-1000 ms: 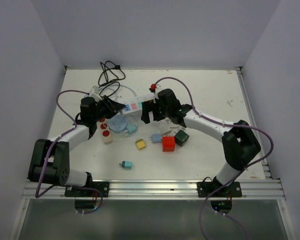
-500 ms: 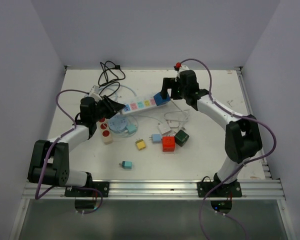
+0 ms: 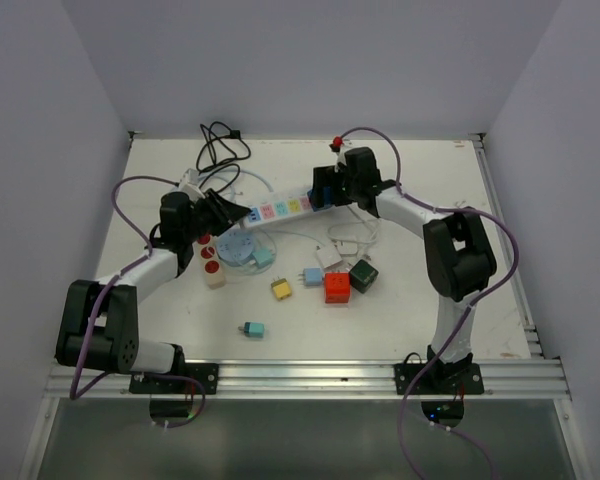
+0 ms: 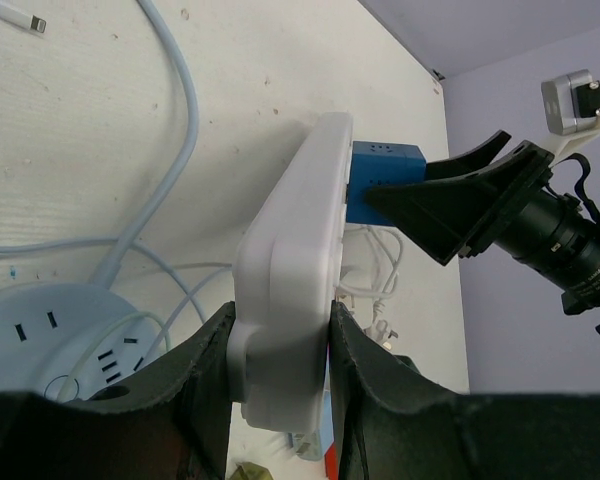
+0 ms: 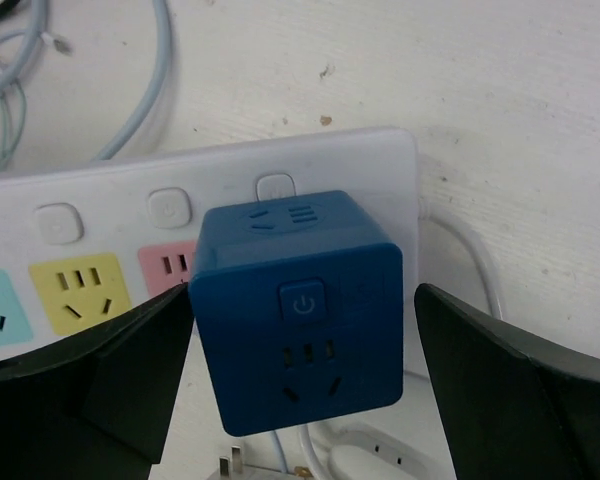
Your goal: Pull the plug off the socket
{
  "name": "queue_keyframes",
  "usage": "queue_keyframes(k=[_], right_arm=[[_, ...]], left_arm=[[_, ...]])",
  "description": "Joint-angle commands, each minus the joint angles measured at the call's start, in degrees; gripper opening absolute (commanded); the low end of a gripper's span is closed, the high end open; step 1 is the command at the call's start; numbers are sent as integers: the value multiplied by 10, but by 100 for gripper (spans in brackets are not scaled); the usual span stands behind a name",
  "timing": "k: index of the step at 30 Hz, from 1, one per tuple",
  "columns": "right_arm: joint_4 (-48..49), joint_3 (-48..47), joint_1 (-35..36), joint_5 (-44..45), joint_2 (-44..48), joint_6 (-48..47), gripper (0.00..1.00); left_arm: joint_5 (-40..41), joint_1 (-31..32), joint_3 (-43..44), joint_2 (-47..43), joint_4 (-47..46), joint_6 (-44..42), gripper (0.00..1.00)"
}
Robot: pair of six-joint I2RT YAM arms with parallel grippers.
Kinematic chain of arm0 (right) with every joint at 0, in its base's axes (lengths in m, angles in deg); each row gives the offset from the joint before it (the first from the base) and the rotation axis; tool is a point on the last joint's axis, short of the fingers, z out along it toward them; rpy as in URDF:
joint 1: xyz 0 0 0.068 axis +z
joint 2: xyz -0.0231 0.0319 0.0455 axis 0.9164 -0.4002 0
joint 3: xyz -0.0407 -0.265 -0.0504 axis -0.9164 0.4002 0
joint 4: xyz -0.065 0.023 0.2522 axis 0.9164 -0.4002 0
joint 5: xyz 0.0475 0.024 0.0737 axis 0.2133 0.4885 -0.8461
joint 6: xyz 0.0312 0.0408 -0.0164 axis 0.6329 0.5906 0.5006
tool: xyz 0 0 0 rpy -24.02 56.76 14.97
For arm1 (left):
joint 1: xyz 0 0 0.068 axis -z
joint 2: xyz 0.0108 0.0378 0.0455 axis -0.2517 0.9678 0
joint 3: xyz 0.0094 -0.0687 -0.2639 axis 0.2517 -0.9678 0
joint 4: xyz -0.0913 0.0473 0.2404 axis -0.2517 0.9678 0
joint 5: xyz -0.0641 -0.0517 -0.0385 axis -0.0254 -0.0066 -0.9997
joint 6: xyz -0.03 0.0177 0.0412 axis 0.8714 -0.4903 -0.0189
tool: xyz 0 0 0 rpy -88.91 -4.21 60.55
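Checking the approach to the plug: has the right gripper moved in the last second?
Yes. The right gripper went from by the middle of the power strip to its right end. Its open jaws now stand on either side of the blue plug.

One white power strip is held up at its left end by the left gripper, far-centre, with one blue cube plug sitting in it. Also lying around: one round socket, one black cable, two big cubes (red cube, green cube), and four small adapters (yellow adapter, light-blue adapter, two teal adapters).

White-tubed arms, black joints, purple cables; left hand and right hand matte black.
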Motion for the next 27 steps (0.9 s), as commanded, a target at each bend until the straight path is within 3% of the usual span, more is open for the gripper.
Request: queue_keyframes(k=[1, 5, 8, 9, 11, 12, 15, 24, 27], right_arm=[[58, -25, -2, -50, 7, -18, 93], [50, -32, -3, -73, 3, -13, 79], [47, -27, -3, -86, 2, -8, 63], [46, -25, -3, -87, 3, -8, 52], [45, -20, -1, -87, 9, -9, 44], [45, -15, -1, -85, 13, -9, 35], [18, -13, 6, -59, 32, -17, 22], [-20, 7, 23, -28, 85, -26, 1], [6, 37, 1, -78, 105, -1, 0]], left_arm=[[36, -1, 14, 0, 44, -54, 0], [35, -1, 18, 3, 44, -54, 0], [34, -1, 20, 4, 44, -53, 0], [34, -1, 20, 5, 44, -52, 0], [34, -1, 20, 5, 43, -49, 0], [33, -1, 20, 4, 41, -48, 0], [35, 1, 21, 4, 39, -44, 0], [45, 20, 29, 10, 46, -39, 0], [51, 19, 27, 3, 51, -46, 0]])
